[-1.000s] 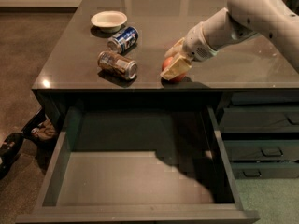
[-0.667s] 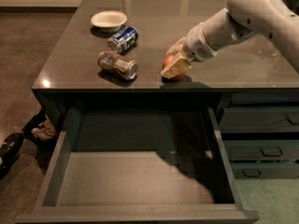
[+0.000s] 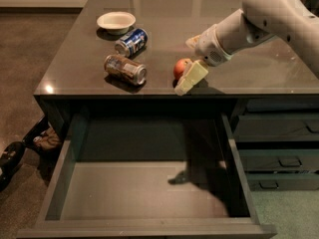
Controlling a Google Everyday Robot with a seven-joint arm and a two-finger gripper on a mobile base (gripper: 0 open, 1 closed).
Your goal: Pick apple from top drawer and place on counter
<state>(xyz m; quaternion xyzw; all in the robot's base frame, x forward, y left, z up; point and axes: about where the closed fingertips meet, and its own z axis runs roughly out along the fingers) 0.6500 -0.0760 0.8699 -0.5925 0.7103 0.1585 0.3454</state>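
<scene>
The red apple point(image 3: 181, 68) sits on the dark glossy counter point(image 3: 224, 14) near its front edge. My gripper point(image 3: 187, 64) is open, with the apple between its fingers. The near cream finger point(image 3: 191, 77) lies just in front and to the right of the apple, and the far finger point(image 3: 192, 41) shows behind it. My white arm reaches in from the upper right. The top drawer point(image 3: 134, 193) is pulled out wide below the counter edge, and its grey bottom holds nothing.
A white bowl point(image 3: 116, 21), a blue can point(image 3: 131, 42) on its side and a brownish can point(image 3: 125, 69) on its side lie on the counter left of the apple. Narrower closed drawers point(image 3: 279, 158) are at the right. Dark objects point(image 3: 15, 153) lie on the floor at the left.
The gripper was shut on the apple. Now its fingers have spread and more of the apple shows, resting on the counter.
</scene>
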